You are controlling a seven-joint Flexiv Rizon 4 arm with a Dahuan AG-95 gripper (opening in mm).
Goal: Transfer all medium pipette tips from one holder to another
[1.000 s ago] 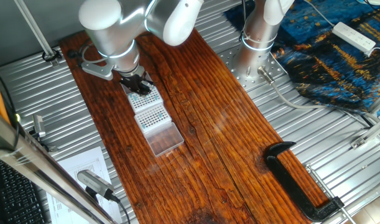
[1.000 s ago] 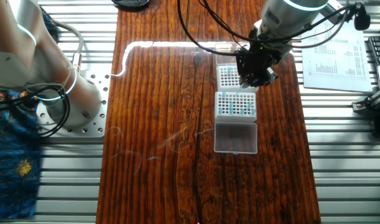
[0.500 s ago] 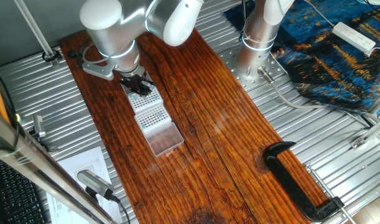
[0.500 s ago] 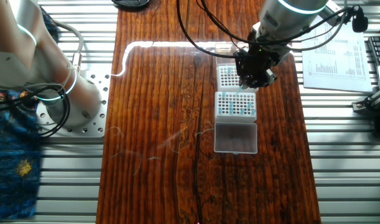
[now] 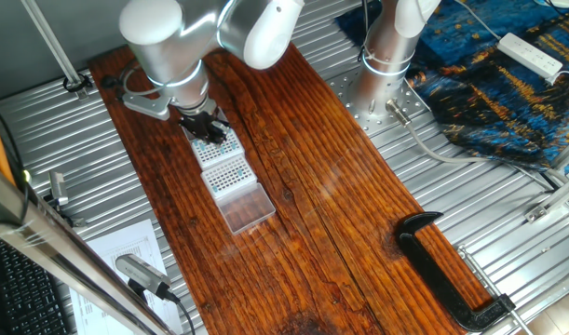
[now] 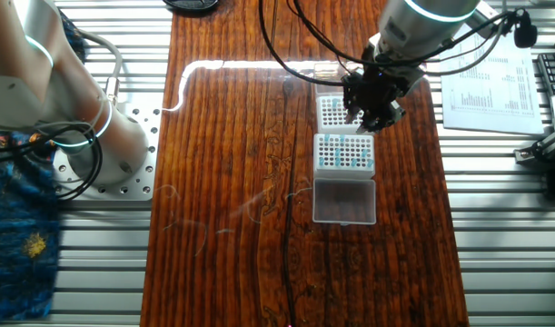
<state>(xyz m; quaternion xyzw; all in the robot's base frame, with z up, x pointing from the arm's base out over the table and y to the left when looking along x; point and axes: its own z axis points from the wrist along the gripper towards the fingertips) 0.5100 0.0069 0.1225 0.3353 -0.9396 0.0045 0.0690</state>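
Note:
Two tip racks stand end to end on the wooden board. The near rack (image 6: pixel 343 153) (image 5: pixel 228 173) holds the medium pipette tips (image 6: pixel 336 150), a grid of small teal dots. The other rack (image 6: pixel 331 111) (image 5: pixel 212 152) is white with dotted holes, and the arm partly covers it. My gripper (image 6: pixel 369 116) (image 5: pixel 208 131) points down over the right part of that white rack, just past the edge of the teal rack. Its black fingers are close together. The frames are too small to show whether a tip is between them.
A clear plastic lid (image 6: pixel 344 201) (image 5: pixel 247 208) lies flat against the teal rack's near end. A black clamp (image 5: pixel 447 270) grips the board's far end. Printed paper sheets (image 6: pixel 490 77) lie beside the board. The robot base (image 6: pixel 95 136) and cables stand on the other side.
My gripper has shifted very slightly over the white rack. The racks and lid have not moved.

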